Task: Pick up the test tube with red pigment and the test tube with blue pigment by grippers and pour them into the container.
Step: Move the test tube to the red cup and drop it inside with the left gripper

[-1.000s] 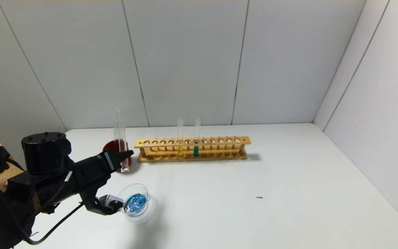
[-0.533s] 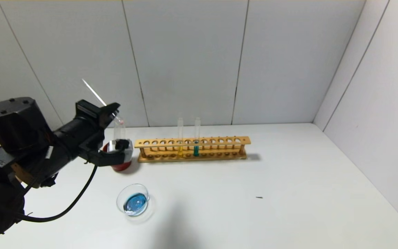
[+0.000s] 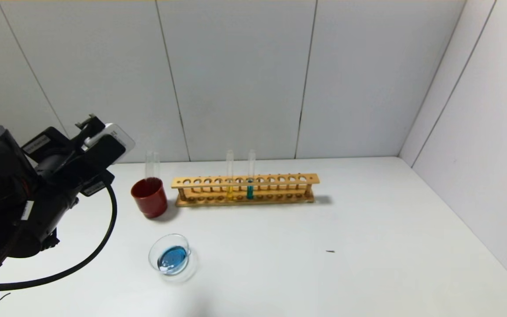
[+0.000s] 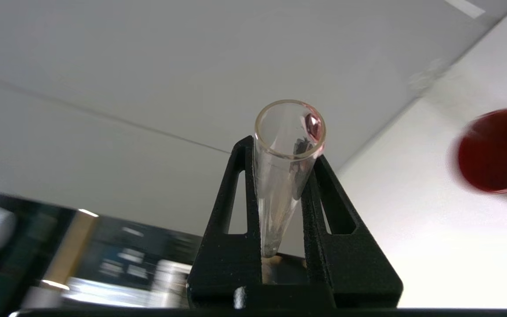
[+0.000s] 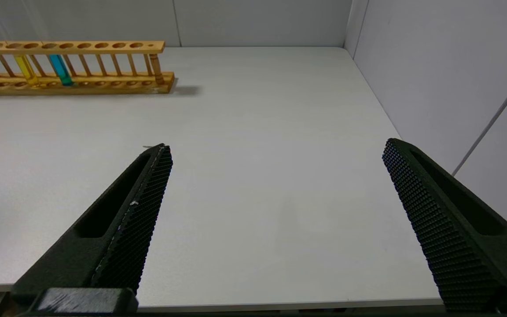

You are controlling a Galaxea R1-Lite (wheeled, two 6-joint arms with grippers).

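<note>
Currently: test tube with red pigment (image 4: 286, 171), nearly empty, clamped in left gripper (image 4: 280, 193) raised left of red cup (image 3: 149, 197) | container (image 3: 170, 259) holds blue liquid only | step: carrying tube; next pour or discard | earlier: gripper hovered over cup | right gripper (image 5: 275, 220) idle, jaws apart

The left arm (image 3: 38, 185) is raised over the table's (image 3: 324, 273) left edge. A red cup (image 3: 149, 197) holding two clear tubes (image 3: 152, 165) stands beside the wooden rack's (image 3: 244, 189) left end, near the back edge. The container (image 3: 170, 257), holding blue liquid, sits nearer the front edge, well apart from both.
</note>
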